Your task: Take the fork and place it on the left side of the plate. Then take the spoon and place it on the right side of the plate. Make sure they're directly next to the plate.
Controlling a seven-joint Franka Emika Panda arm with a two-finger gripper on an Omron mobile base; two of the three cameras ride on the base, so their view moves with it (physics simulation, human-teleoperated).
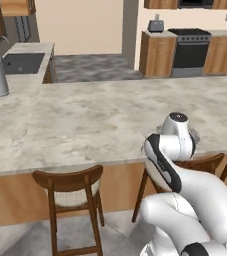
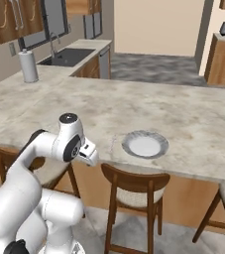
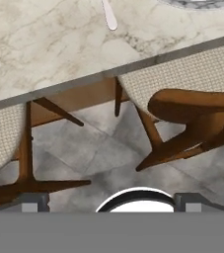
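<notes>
The fork point(image 3: 109, 17), seen at the hand view's top edge, is not yet approached; the gripper's point(image 3: 108, 205) fingers are spread, holding nothing. A turn and move of the base comes next.

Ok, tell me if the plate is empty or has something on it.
Empty: the plate shows a bare white centre inside its grey rim, sitting flat on the counter.

In your hand view, the fork point(image 3: 109, 16) is cut off by the top edge (one pale rounded end shows). The plate point(image 3: 202, 3) is reduced to a grey rim sliver there. In your right base view, a faint line beside the plate is too small to identify.
</notes>
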